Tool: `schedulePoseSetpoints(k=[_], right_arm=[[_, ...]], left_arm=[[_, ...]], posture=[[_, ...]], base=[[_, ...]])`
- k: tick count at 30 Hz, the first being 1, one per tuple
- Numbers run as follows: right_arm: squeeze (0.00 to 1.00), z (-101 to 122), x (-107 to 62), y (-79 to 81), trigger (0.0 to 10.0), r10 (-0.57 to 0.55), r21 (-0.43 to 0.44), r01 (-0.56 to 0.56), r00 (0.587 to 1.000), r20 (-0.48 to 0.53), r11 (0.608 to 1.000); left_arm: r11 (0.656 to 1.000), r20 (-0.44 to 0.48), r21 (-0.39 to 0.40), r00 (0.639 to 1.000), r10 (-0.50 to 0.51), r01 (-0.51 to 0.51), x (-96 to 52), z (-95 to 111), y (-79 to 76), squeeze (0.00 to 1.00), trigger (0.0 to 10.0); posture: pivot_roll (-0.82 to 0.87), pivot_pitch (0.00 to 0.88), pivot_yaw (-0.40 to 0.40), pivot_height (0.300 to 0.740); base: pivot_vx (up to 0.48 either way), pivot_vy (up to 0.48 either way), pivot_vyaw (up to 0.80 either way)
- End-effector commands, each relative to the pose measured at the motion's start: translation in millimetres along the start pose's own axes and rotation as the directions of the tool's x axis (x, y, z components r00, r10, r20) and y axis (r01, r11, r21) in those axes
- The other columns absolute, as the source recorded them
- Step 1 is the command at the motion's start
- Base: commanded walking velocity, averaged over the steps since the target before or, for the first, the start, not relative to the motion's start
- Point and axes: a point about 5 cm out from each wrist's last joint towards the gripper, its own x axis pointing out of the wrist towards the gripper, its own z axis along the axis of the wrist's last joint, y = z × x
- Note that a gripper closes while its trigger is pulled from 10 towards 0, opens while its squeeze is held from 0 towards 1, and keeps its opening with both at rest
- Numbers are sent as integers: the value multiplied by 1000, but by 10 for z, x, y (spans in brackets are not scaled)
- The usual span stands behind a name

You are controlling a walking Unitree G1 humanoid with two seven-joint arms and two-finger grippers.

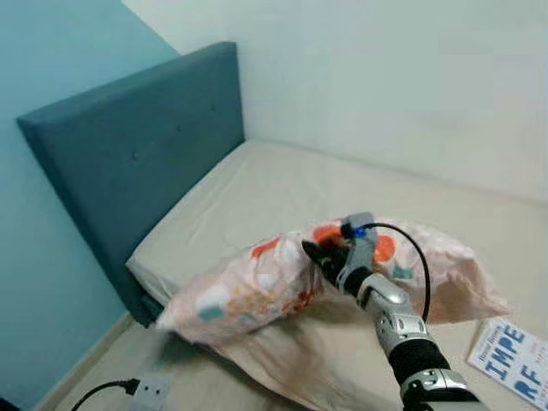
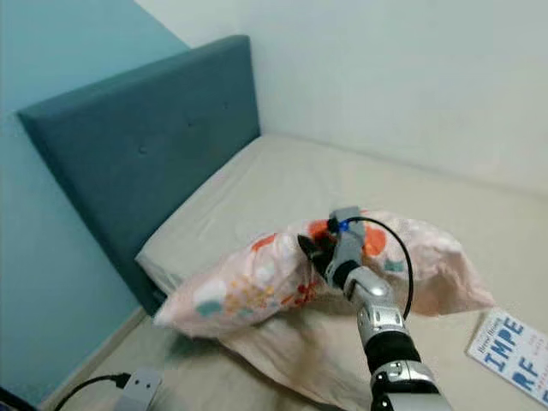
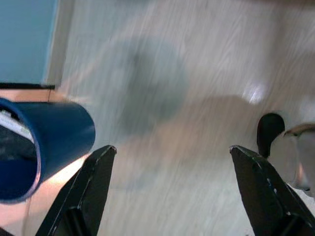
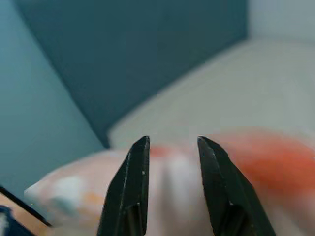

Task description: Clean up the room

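A peach pillow printed with orange and teal shapes is held up above the near edge of the beige bed. One end of it sticks out past the mattress corner. My right gripper reaches from the lower right and is shut on the pillow's middle, bunching the cloth. In the right wrist view the pillow sits between the two black fingers. My left gripper hangs open over the pale wooden floor, holding nothing.
A teal headboard stands against the blue wall at the bed's left. A white booklet with blue letters lies on the bed at lower right. A power strip with a black cable is up off the floor. A blue cylinder is close to the left gripper.
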Motion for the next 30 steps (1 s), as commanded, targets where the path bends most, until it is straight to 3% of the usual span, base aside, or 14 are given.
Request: schedulePoseSetpoints(k=[1, 11, 12, 13, 15, 19, 21, 25, 26, 27, 28, 30], right_arm=[[0, 37, 0, -2, 10000, 4, 30, -5, 1000, 26, 1000], [0, 99, 45, -1, 10000, 17, 20, -18, 998, 56, 1000], [0, 45, 52, -40, 10000, -39, 9, 39, 999, 1, 999], [0, -111, 26, -162, 10000, -197, -100, 184, 970, -145, 978], [0, -158, 6, -206, 10000, -250, -148, 225, 951, -184, 963], [0, -323, -138, -373, 10000, -411, -61, 410, 876, -253, 910], [0, -376, -193, -416, 10000, -447, -80, 443, 848, -285, 893], [0, -427, -236, -445, 10000, -470, -106, 462, 822, -322, 881], [0, -586, -272, -379, 10000, -399, -148, 372, 806, -437, 916], [0, -586, -272, -379, 10000, -399, -148, 372, 806, -437, 916], [0, -706, -279, -274, 10000, -295, -149, 255, 803, -518, 955], [0, -724, -275, -251, 10000, -274, -143, 234, 804, -528, 962]], left_arm=[[1000, -20, 10, 1000, -3, 3, -10, -79, 6, 0, 10000], [1000, -17, 12, 1000, -2, 2, -8, -66, 51, 0, 10000], [1000, -12, 7, 1000, -5, 6, -6, -49, 44, 0, 10000], [1000, -6, 3, 1000, -16, 16, -3, -30, 23, 0, 10000], [1000, -4, 2, 1000, -19, 19, -3, -26, 16, 0, 10000], [999, -3, -10, 999, -41, 41, -6, -35, -42, 0, 10000], [999, -2, -22, 999, -48, 48, -8, -42, -54, 0, 10000], [998, -1, -26, 999, -54, 54, -9, -46, -60, 0, 10000], [998, -6, -25, 998, -56, 56, -13, -74, -56, 0, 10000], [998, -6, -25, 998, -56, 56, -13, -74, -56, 0, 10000], [998, -7, -28, 998, -57, 57, -16, -90, -55, 0, 10000], [998, -6, -29, 998, -58, 57, -16, -91, -55, 0, 10000]], posture=[[-84, 0, 14, 740], [-78, 0, 10, 740], [-79, 0, 9, 740], [-80, 0, 11, 740], [-80, 0, 11, 740], [-75, 0, 11, 740], [-77, 0, 15, 740], [-78, 0, 16, 740], [-79, 0, 16, 740], [-79, 0, 16, 740], [-77, 0, 15, 740], [-77, 0, 15, 740]], base=[[0, 0, 775], [0, 0, 775], [0, 0, 775], [0, 0, 775], [0, 0, 775], [0, 0, 0], [0, 0, 0], [0, 0, 0], [0, 0, 0], [0, 0, 0], [0, 0, 0], [0, 0, 0]])
